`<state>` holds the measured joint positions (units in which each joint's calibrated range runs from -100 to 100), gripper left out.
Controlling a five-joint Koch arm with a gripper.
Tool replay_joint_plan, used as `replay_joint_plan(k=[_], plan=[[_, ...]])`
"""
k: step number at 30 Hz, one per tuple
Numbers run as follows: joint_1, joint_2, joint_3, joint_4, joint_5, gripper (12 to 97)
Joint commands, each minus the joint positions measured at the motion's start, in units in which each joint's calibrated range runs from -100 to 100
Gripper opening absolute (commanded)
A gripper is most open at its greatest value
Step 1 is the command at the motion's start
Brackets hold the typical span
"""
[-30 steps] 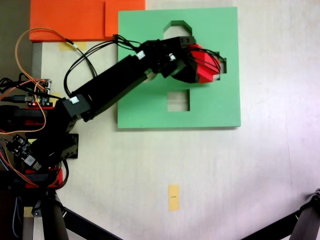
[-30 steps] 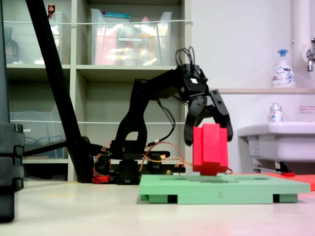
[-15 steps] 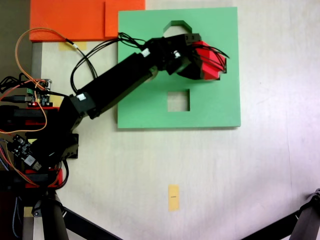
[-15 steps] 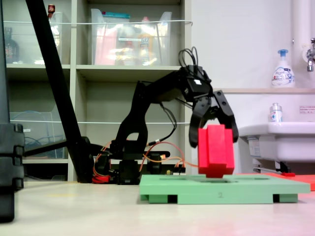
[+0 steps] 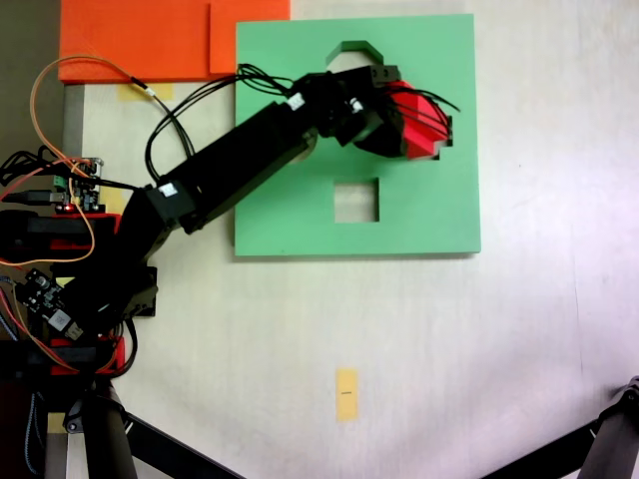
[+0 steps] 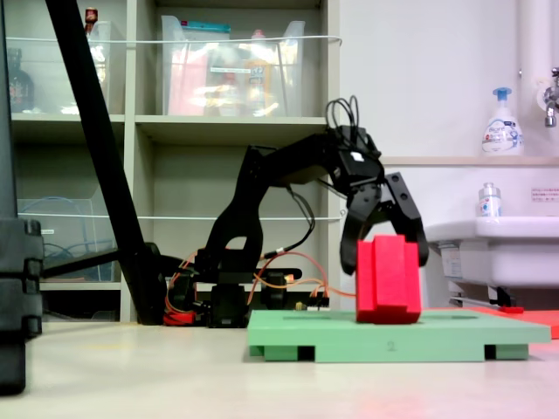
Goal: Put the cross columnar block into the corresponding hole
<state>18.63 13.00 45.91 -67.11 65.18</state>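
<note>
My gripper (image 5: 417, 122) is shut on the cross columnar block (image 5: 424, 135), a bright red foam piece held upright over the right part of the green board (image 5: 439, 215). In the side-on fixed view the gripper (image 6: 387, 262) clasps the block's (image 6: 387, 292) upper half from both sides. The block's base meets the board's (image 6: 454, 336) top surface. The corresponding hole lies under the block; only a dark notch (image 5: 446, 124) of it peeks out at the block's right edge. How deep the block sits cannot be told.
The board also has an octagonal cutout (image 5: 350, 52) and a square cutout (image 5: 356, 201). Orange foam sheets (image 5: 150, 40) lie at the top left, a yellow tape mark (image 5: 345, 393) lower down, and wiring and circuit boards (image 5: 60, 200) by the arm base. A sink (image 6: 489, 244) stands behind.
The gripper carried the red block down and slightly rightward. A second ago the block hung above the board; now its base touches the board at the hole.
</note>
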Motion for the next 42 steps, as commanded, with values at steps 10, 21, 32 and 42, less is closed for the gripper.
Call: replay_joint_plan(k=[10,21,32,42], plan=[[0.39,2.37,4.84,4.28,0.29,45.0],[-0.24,7.26,5.24,6.01,0.39,45.0],[-1.42,10.89,9.43,6.11,0.39,45.8],[-1.76,18.43,11.92,6.20,0.39,48.2]])
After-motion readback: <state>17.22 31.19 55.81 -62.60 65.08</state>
